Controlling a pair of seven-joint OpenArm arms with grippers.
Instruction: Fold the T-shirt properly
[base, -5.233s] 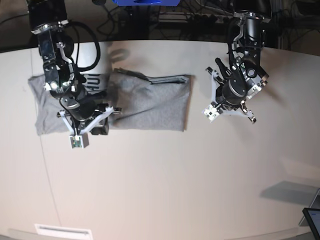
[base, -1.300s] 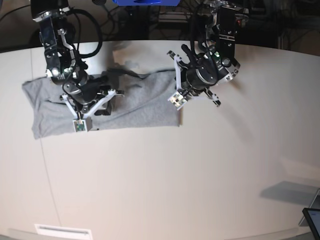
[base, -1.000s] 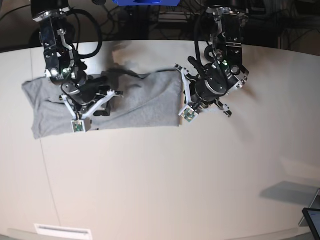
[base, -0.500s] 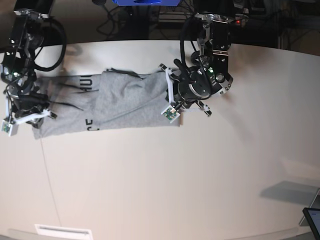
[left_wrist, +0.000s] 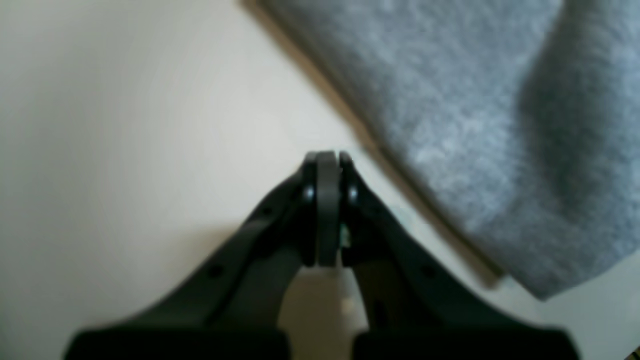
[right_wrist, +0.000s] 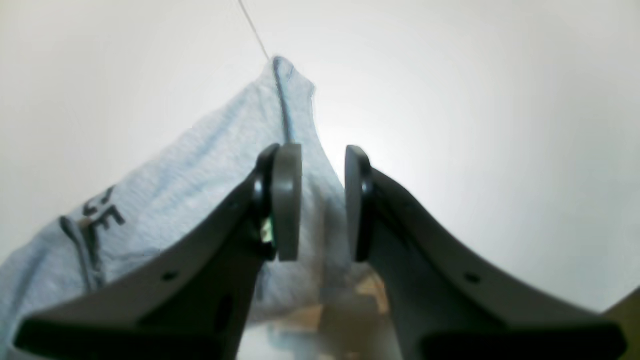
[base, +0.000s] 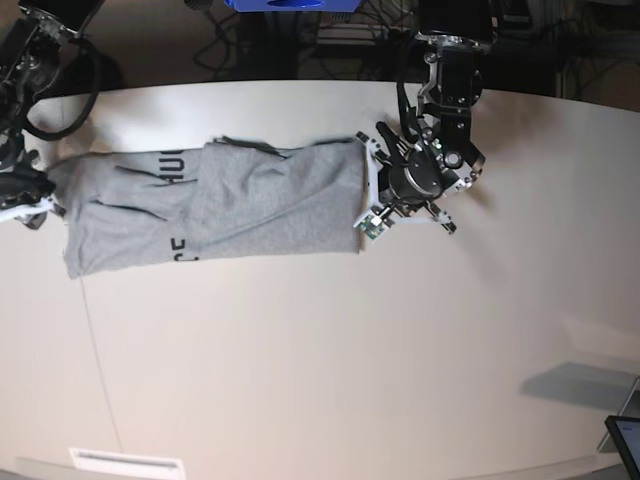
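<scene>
The T-shirt (base: 270, 205) is light heather grey, mottled with paler flecks up close, and carries black block lettering (base: 172, 166) on the panel toward its sleeve end. It lies on a plain off-white table (base: 350, 350). The left gripper (left_wrist: 327, 165) and right gripper (right_wrist: 322, 200) have matt dark grey fingers.

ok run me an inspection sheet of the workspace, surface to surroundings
surface: pale table, a thin seam line near one end
job's things: grey T-shirt lying in a long strip, black lettering showing at one end
clutter: a dark device corner at the table edge
grippers: left gripper shut and empty beside the shirt's edge; right gripper with jaws parted, shirt fabric behind them, a grip cannot be told
cables: black cables on the right arm
surroundings: dark equipment behind the table
</scene>
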